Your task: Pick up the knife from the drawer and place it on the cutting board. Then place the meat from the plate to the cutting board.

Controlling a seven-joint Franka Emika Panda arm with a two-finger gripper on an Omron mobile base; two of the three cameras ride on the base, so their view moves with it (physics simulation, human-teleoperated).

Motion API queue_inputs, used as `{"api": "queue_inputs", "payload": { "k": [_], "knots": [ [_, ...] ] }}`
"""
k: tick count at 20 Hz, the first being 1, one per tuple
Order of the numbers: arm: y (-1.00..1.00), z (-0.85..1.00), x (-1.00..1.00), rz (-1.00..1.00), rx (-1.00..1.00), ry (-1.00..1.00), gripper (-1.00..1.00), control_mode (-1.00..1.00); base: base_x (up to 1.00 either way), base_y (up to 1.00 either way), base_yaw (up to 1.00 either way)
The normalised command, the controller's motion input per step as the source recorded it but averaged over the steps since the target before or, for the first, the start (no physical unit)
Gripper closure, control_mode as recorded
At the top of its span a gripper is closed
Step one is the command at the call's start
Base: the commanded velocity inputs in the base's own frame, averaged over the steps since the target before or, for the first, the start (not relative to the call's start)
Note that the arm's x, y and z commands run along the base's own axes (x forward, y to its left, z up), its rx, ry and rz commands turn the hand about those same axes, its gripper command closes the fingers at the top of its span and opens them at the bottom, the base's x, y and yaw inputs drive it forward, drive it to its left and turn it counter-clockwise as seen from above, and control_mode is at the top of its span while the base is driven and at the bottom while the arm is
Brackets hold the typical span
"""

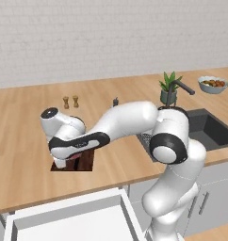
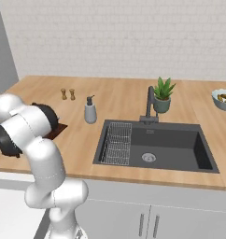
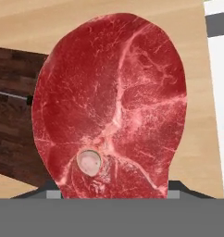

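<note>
The meat [image 3: 111, 102], a red marbled raw steak with a small round bone, hangs between the two dark fingertips of my gripper [image 3: 114, 193], which is shut on its lower end. Behind it lies the dark brown cutting board [image 3: 12, 125], and the knife [image 3: 11, 96] shows there as a thin line across the board. From the left base camera, my hand hovers just over the cutting board [image 1: 89, 161] near the counter's front edge, with a sliver of red meat [image 1: 76, 156] beneath it. The light-grey drawer [image 1: 73, 214] stands open below the counter. The plate is hidden.
Two small shakers [image 1: 70, 101] and a soap dispenser [image 2: 90, 112] stand further back on the wooden counter. The dark sink [image 2: 154, 144] with faucet and a potted plant [image 2: 163, 95] lies to the right. A fruit bowl [image 1: 213, 84] sits at the far right.
</note>
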Motion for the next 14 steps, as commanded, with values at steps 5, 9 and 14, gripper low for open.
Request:
{"api": "queue_inputs", "payload": {
  "k": [5,9,14],
  "knots": [
    [0.00,-0.07,0.10,0.63,0.00,0.00,1.00,-1.00,0.00,0.00,0.00],
    [-0.06,-0.12,0.02,0.21,-0.01,0.00,1.00,-1.00,0.00,0.00,0.00],
    [-0.46,-0.06,0.65,0.25,0.02,0.01,1.00,-1.00,0.00,0.00,0.00]
  ]
}}
